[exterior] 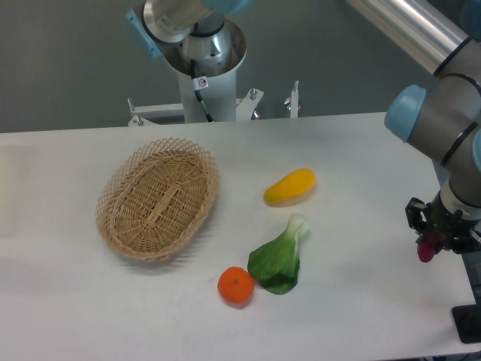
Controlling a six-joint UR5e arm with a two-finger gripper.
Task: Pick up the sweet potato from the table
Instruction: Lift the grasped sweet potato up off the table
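Camera view: gripper [434, 239] at far right edge, fingers clamped on the sweet potato [427, 248], held clear above the table [361, 301]. Pick looks basically done; only lifting higher or holding remains, I'd judge.

At the right edge, the gripper [432, 244] holds the sweet potato [426, 249] in its jaws above the white surface [361, 150]. On the surface lie a wicker basket [114, 222], a yellow vegetable [290, 186], a leafy green [279, 258] and an orange fruit [236, 286] touching it.
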